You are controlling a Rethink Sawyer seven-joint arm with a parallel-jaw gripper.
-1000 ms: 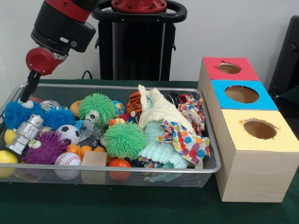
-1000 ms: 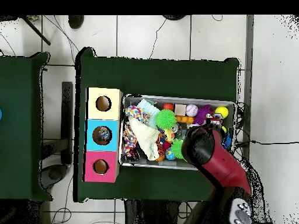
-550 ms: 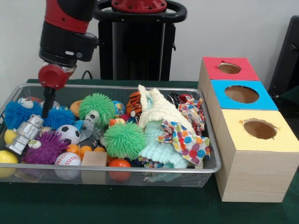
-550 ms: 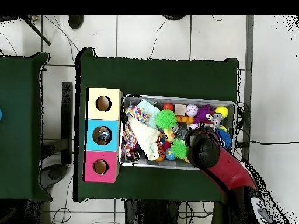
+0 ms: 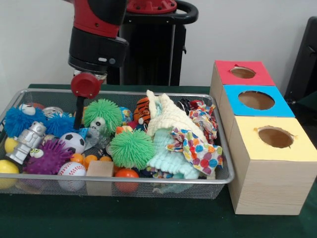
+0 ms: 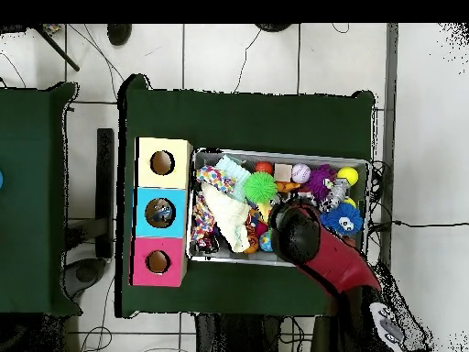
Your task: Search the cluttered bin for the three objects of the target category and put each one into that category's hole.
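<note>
The wire bin (image 5: 124,179) is full of toys. On its left side lie blue spiky balls (image 5: 20,120), a silver robot toy (image 5: 27,141), a purple spiky ball (image 5: 49,156), a soccer ball (image 5: 73,142) and a baseball (image 5: 72,169). Two green spiky balls (image 5: 102,113) (image 5: 132,148) sit mid-bin. A tiger plush (image 5: 141,110) and bunched cloths (image 5: 190,144) fill the right side. My gripper (image 5: 78,116) hangs low between the blue and the upper green spiky ball, holding nothing that I can see. In the overhead view the arm (image 6: 302,236) hides the gripper.
Three wooden boxes stand to the right of the bin, with a red top (image 5: 225,69), a blue top (image 5: 280,106) and a yellow top (image 5: 247,144), each with a round hole. A wooden block (image 5: 100,169), orange balls (image 5: 127,174) and yellow balls (image 5: 7,167) lie along the bin's front.
In the front view the arm has swung right across the bin, from over the blue spiky ball at the left end to beside the upper green spiky ball. The toys have not moved.
</note>
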